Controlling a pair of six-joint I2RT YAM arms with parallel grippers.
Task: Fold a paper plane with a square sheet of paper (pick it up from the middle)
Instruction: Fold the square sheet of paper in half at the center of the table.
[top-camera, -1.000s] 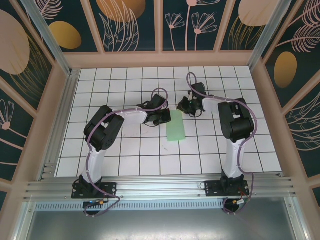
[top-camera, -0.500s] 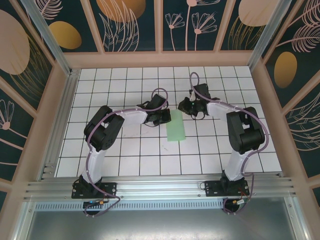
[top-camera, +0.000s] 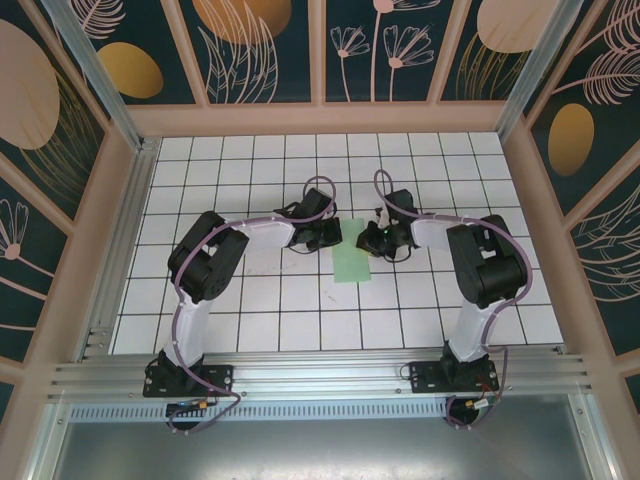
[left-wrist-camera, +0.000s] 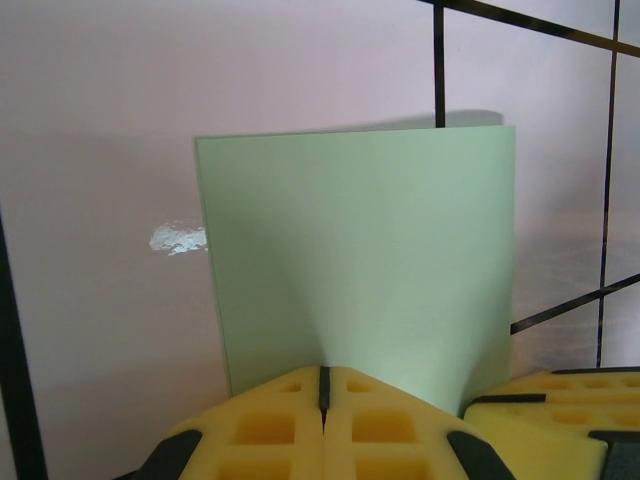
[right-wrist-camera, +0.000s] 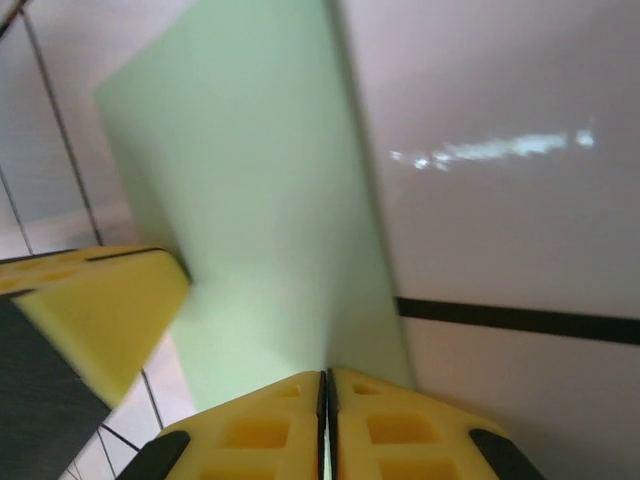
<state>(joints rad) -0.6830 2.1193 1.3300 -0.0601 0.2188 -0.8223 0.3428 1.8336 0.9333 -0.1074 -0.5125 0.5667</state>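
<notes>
Yellow fingers (left-wrist-camera: 265, 430) of the left gripper (left-wrist-camera: 322, 378) are clenched on an edge of the square sheet of paper (left-wrist-camera: 360, 250), puckering it. The right gripper (right-wrist-camera: 325, 385) runs along the opposite edge. The sheet, apparently halved into a strip, lies mid-worktop (top-camera: 250, 300), well apart from every edge, probably held on one side to steady it while the other is creased

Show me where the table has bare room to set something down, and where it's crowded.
The table is bare along the back rows under the rear wall, and on the near strip between the two arm bases. It is crowded at the centre, where the left gripper pinches the square sheet of paper and the right gripper moves along its edge.
</notes>
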